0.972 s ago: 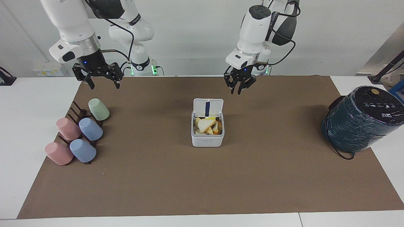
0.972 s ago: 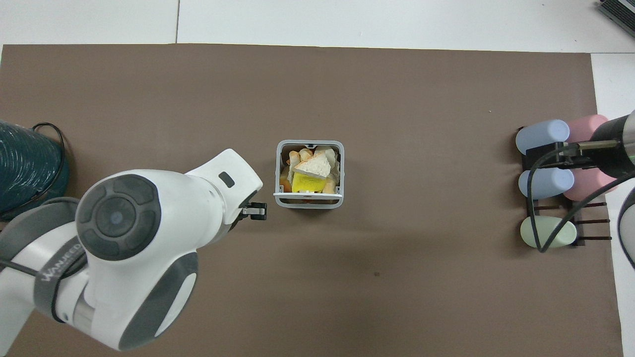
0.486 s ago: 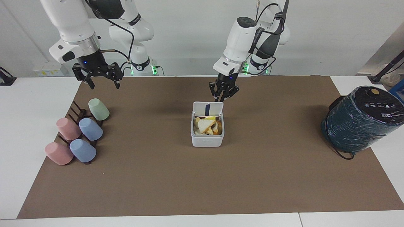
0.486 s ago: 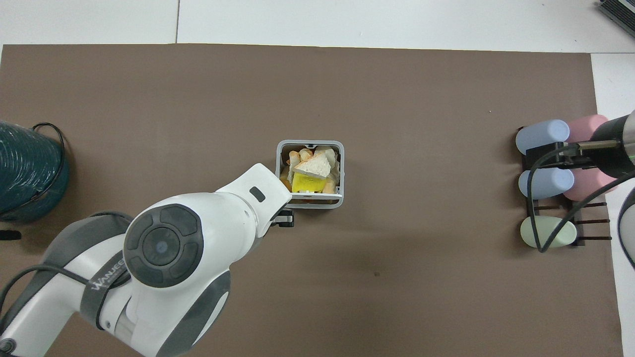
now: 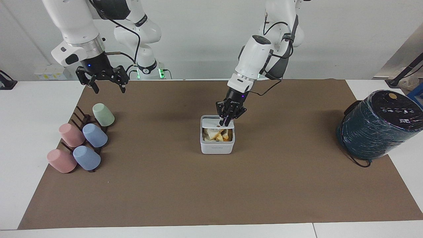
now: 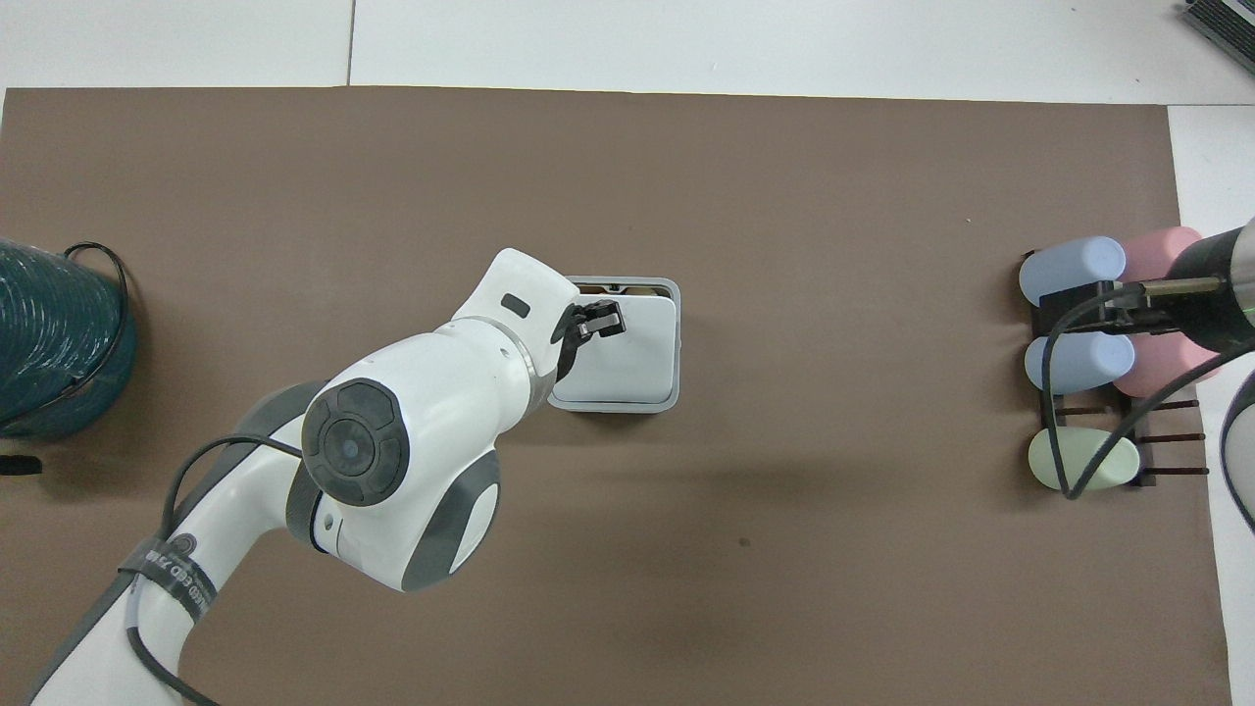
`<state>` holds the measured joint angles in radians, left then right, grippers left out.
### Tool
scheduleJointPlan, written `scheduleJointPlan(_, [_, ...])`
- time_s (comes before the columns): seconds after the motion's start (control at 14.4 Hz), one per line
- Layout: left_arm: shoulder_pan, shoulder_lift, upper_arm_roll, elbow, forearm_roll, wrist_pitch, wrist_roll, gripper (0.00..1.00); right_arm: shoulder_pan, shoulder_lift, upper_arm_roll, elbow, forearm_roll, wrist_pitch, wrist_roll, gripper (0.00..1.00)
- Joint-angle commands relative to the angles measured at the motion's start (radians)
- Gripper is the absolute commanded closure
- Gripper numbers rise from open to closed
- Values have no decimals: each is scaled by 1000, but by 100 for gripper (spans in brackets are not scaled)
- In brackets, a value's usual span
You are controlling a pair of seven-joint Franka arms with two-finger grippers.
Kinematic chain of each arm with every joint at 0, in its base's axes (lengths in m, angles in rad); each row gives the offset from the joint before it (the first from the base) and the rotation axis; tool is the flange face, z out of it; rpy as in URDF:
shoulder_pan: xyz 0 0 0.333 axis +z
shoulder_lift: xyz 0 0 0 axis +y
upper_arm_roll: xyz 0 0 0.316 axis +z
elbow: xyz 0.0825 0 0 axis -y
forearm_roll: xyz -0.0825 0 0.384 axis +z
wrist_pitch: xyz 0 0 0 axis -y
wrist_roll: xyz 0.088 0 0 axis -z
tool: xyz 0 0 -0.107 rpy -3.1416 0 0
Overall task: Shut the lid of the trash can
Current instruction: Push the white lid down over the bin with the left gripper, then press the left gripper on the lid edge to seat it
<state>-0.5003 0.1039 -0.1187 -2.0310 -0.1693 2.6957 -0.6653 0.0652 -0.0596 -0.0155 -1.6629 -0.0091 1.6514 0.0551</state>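
The small white trash can (image 5: 217, 147) stands at the middle of the brown mat, with food scraps (image 5: 216, 134) showing inside. Its white lid (image 5: 209, 123) is tilted down over the opening and is partly open at the edge farther from the robots. In the overhead view the lid (image 6: 632, 355) covers nearly all of the can (image 6: 677, 345). My left gripper (image 5: 226, 123) is partly open, and its fingertips press on top of the lid; it also shows in the overhead view (image 6: 605, 323). My right gripper (image 5: 108, 88) is open and empty. It waits in the air over the mat's edge near the cup rack.
A dark rack with several pastel cups (image 5: 82, 142) lies toward the right arm's end of the table. A large dark teal wrapped cylinder (image 5: 380, 124) with a black cable stands at the left arm's end.
My left gripper came down from beside the upright lid onto it, and the lid has swung from upright to nearly flat over the can. The right arm has not moved.
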Motion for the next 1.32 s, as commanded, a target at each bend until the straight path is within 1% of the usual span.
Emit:
scheduleJointPlan(0.0, [9, 36, -2, 38, -18, 16, 0, 75, -18, 0, 11, 12, 11, -21, -17, 0])
scheduleJointPlan(0.14, [20, 45, -2, 38, -18, 18, 4, 75, -16, 1, 11, 12, 11, -21, -18, 0])
scheduleJointPlan(0.28, [25, 71, -1, 37, -18, 26, 7, 75, -16, 0, 11, 12, 11, -21, -18, 0])
scheduleJointPlan(0.49, [25, 131, -1, 38, -18, 101, 9, 75, -18, 0, 11, 12, 11, -21, -17, 0])
scheduleJointPlan(0.69, [23, 143, -1, 38, -16, 101, 12, 75, -16, 1, 11, 12, 11, -21, -18, 0])
scheduleJointPlan(0.76, [20, 148, -1, 37, -16, 101, 13, 76, -18, 0, 11, 12, 11, -21, -17, 0])
scheduleJointPlan(0.9, [11, 177, -1, 38, -16, 104, 13, 79, -16, 0, 11, 12, 11, -21, -17, 0])
scheduleJointPlan(1.11, [-9, 220, -2, 38, -15, 145, 13, 80, -16, 0, 11, 12, 11, -21, -17, 0])
scheduleJointPlan(1.25, [-12, 221, -2, 43, -15, 141, 12, 80, -18, 0, 11, 12, 11, -21, -17, 0])
